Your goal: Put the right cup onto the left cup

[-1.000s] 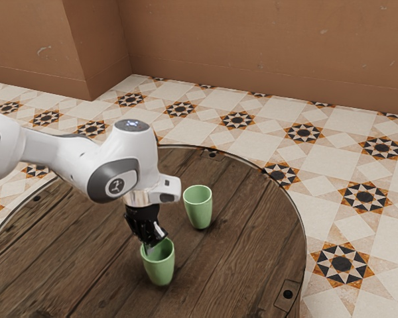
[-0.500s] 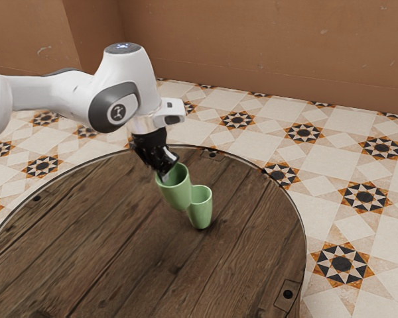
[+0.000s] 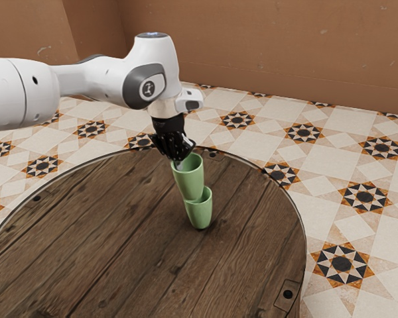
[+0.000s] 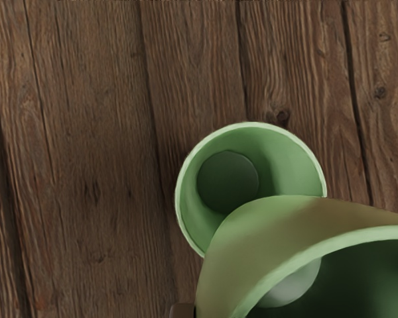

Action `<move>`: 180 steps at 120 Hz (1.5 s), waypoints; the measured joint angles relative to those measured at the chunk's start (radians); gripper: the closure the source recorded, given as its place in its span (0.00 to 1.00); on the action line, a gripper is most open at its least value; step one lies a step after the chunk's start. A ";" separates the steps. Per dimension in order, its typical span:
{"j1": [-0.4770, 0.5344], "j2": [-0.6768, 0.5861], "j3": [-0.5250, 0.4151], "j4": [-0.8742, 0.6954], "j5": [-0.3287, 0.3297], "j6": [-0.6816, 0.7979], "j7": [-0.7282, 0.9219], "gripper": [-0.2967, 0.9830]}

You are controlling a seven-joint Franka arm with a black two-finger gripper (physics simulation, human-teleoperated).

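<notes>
So, going from the exterior view's left to its right: your arm (image 3: 96,83) reaches farther toward that view's right than it did half a second ago. Your gripper (image 3: 178,163) has shifted the same way and sits a touch higher. The held cup (image 3: 190,180) went along with it. Half a second back it hung mostly off to the exterior view's left of the standing cup (image 3: 199,216), and now its base overlaps that one's opening in the exterior view. One second ago it was way lower, down by the tabletop (image 3: 106,228). The standing cup hasn't budged through any of this.

As for how things lie: your gripper is pinching the held cup by its wall, right at the rim on the exterior view's left side, so you've got a narrow grip on it. The body of that cup hangs below the fingertips and leans a bit, base toward the exterior view's right. The standing cup is upright on the tabletop, lower than your gripper and a little to the exterior view's right of it. In the wrist view, the held cup covers part of the standing cup's mouth, but you can still see well down inside. Can't tell if the two cups touch.
</notes>
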 joint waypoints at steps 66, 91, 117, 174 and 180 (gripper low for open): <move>0.023 0.122 0.001 0.133 -0.011 -0.018 0.023 0.85; 0.022 0.128 0.002 0.121 -0.030 -0.013 0.027 0.85; 0.013 0.095 0.002 0.058 -0.060 0.000 0.023 0.56; -0.055 -0.212 0.014 -0.111 0.012 -0.006 0.037 0.27; -0.055 -0.237 0.024 -0.112 0.042 -0.024 0.053 0.26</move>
